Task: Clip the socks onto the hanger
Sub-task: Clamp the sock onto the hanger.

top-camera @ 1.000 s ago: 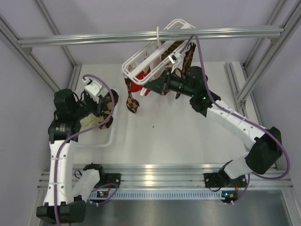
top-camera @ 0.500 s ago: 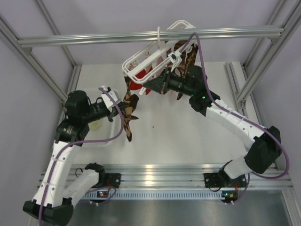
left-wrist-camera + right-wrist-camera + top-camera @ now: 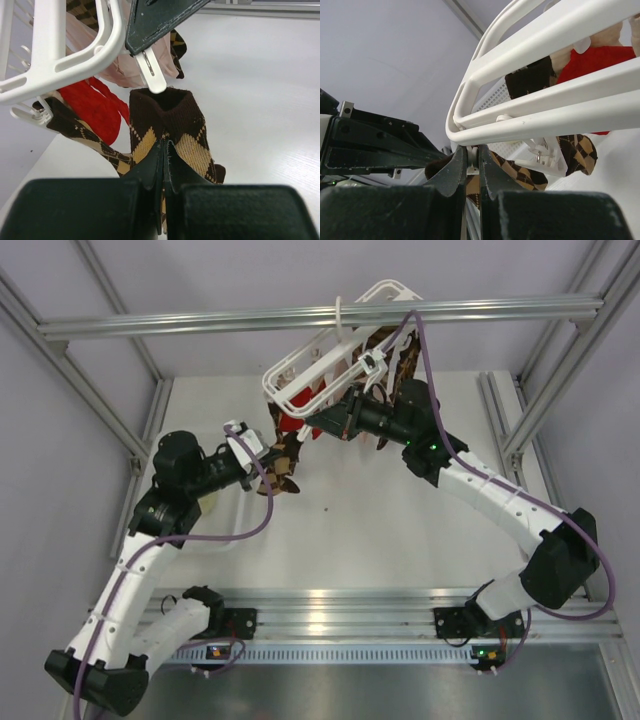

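White table (image 3: 400,530): left gripper (image 3: 164,146) pinches brown-tan diamond sock (image 3: 167,112); right gripper (image 3: 469,153) clamps hanger (image 3: 545,120) clip (image 3: 152,75).

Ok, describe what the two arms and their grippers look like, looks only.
Both the left arm and right arm have white tubular links joined by black cylindrical joints, each trailed by a purple cable. A green light glows on the right arm. The left gripper and right gripper have black, tapered fingers.

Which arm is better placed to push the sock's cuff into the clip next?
Probably left. The left gripper is shut on the checked sock, its cuff below the clip; the right gripper pinches that clip on the hanger.
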